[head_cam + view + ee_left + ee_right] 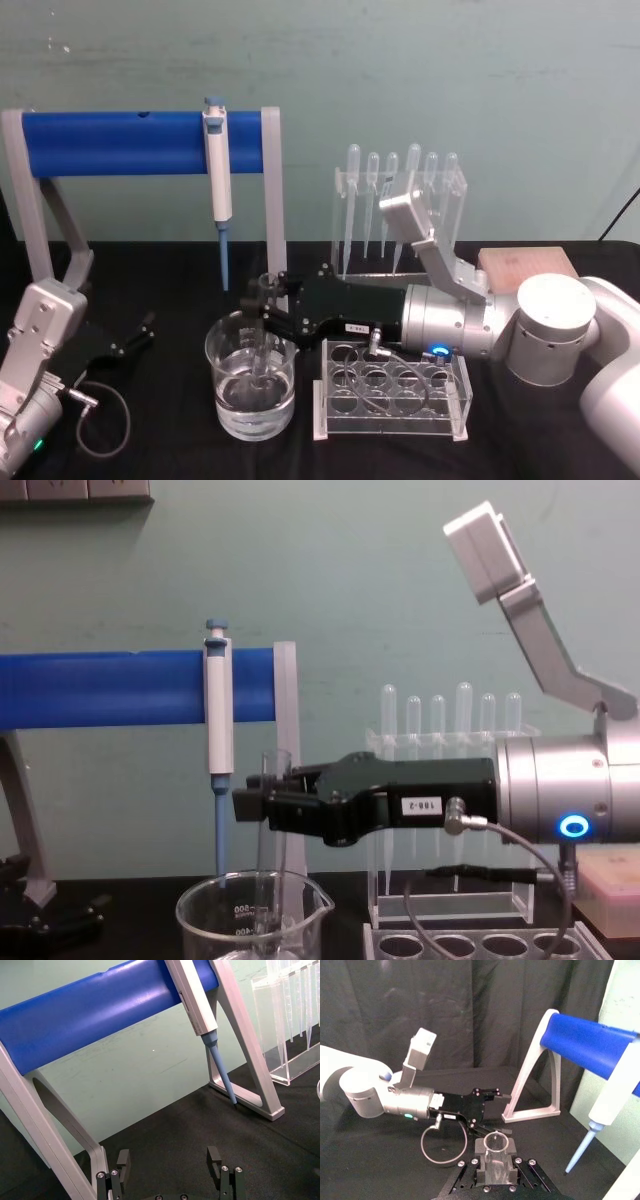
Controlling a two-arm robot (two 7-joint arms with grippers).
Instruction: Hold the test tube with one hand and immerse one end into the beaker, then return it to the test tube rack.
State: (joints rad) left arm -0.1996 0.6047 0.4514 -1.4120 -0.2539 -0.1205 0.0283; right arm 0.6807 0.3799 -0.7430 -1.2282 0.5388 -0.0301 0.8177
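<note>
Tube in right tool, end in beaker.

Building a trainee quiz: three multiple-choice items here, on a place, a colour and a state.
1. The test tube has its lower end: A in the beaker; B in the rack; C on the table.
2. The stand's bar is: A red; B blue; C yellow.
3. The left gripper is: A open; B shut on the test tube; C shut on a pipette.
1A: the right gripper holds the test tube down into the beaker. 2B: the bar is plainly blue. 3A: its fingers stand apart, empty.
</note>
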